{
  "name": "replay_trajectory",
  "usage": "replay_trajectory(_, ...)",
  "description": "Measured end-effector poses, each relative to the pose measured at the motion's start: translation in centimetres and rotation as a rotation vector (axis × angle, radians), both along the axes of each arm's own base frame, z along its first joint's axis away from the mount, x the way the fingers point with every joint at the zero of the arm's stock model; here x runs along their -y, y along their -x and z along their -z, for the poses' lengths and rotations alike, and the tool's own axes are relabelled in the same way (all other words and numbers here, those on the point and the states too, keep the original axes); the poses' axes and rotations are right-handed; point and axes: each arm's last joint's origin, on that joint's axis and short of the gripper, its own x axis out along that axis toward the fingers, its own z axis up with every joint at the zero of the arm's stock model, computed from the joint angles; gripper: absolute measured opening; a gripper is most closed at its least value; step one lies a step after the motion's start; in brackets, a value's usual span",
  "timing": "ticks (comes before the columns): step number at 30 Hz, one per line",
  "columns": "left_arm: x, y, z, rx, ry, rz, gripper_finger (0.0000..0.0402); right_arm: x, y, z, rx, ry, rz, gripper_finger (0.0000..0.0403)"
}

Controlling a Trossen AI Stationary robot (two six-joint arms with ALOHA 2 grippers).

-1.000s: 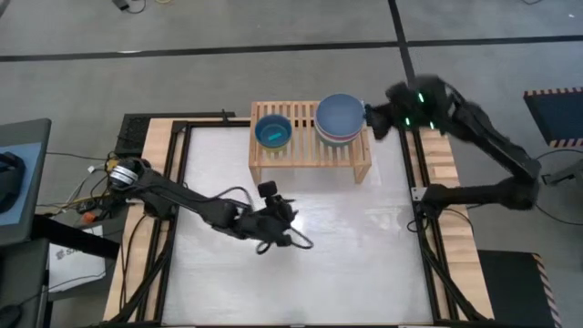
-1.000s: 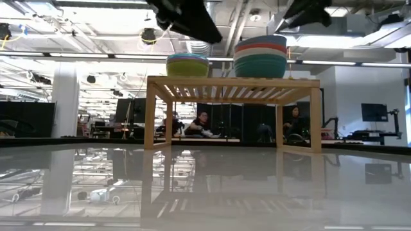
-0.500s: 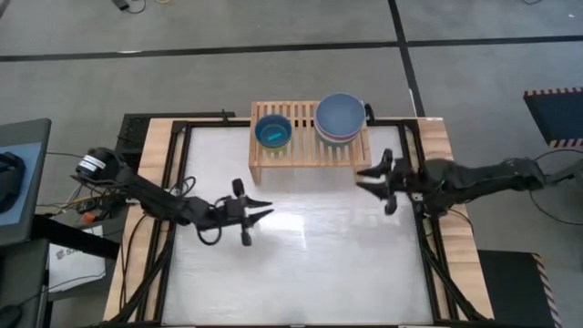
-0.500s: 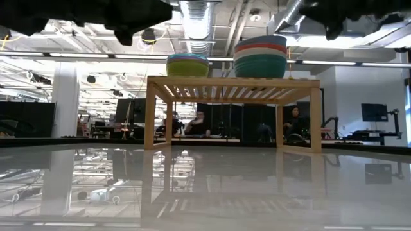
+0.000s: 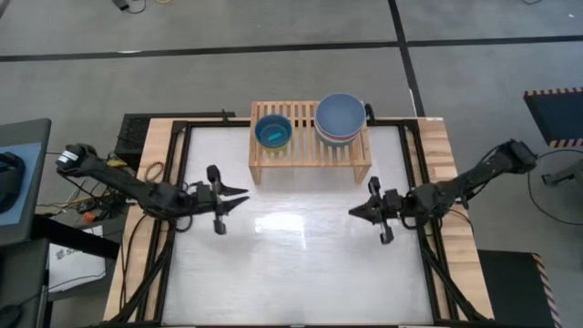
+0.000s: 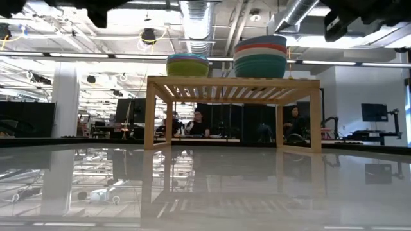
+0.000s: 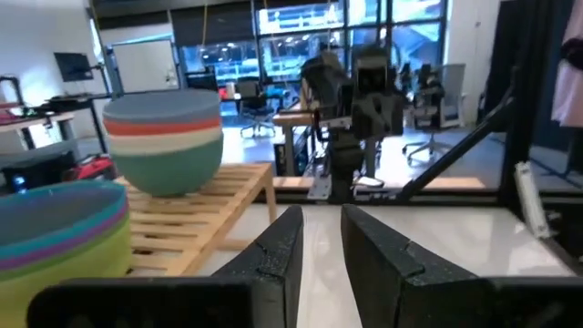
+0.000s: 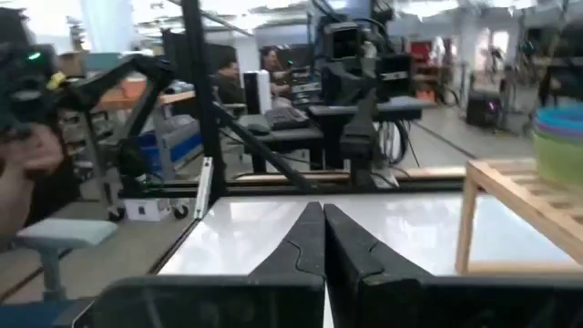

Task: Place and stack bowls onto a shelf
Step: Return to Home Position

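Both arms are out high over the table now, one on each side, pointing inward at each other. The left gripper hangs over the left part of the table, near of the shelf's left end and well apart from it. Through its wrist camera I see the left gripper with its jaws only a narrow slit apart and nothing between them. The right gripper sits over the right part of the table, near of the shelf's right leg. In its own camera the right gripper has its jaws pressed together along their length, and it is empty too.

The shelf stands at the far edge of the table, about centre. All the bowls I can see are up on its slatted top, in two stacks. The left stack has a cyan bowl uppermost and a lime green bowl at the bottom. The right stack stands just beside it, taller, with a slate blue bowl on top and a dark teal bowl underneath, red and white bands between. Neither gripper touches a bowl or the shelf.

Beyond the table, two people sit in the room behind the shelf.
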Motion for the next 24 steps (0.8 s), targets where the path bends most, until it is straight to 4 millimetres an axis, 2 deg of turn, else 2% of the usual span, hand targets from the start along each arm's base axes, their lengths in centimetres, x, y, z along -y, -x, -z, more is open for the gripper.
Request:
replay_trajectory(2,-0.2,1.0,-0.6,0.014,0.006,0.014,0.0066,-0.6,0.0,0.1,0.023,0.03,-0.023,0.0017)
replay_trajectory(5,-0.2,1.7,-0.9,0.015,0.004,0.03,0.0066,-0.9,0.1,0.0,0.033,0.075,0.039,0.0022)
replay_trajectory(8,-0.1,1.8,-0.7,-0.008,-0.023,0.003,0.0066,-0.2,0.5,-0.4,0.049,0.088,0.125,0.0033)
replay_trajectory(11,-0.5,2.0,-1.1,-0.012,-0.06,-0.107,0.0066,0.8,1.2,-1.3,0.097,0.09,0.165,0.0024)
replay_trajectory(16,-0.9,2.7,-2.3,0.027,-0.046,-0.153,0.0066,2.4,2.7,-2.4,0.118,0.215,0.147,0.0017)
replay_trajectory(18,-1.0,3.2,-2.5,0.02,-0.069,-0.155,0.0066,3.0,3.4,-2.6,0.083,0.168,0.198,0.0017)
replay_trajectory(20,-1.2,4.0,-2.4,0.027,-0.076,-0.149,0.0066,3.7,4.2,-2.3,0.038,0.025,0.286,0.0017)
replay_trajectory(24,-1.6,5.5,-0.8,0.08,-0.063,-0.102,0.0066,4.0,5.8,-1.4,0.035,-0.043,0.266,0.0017)
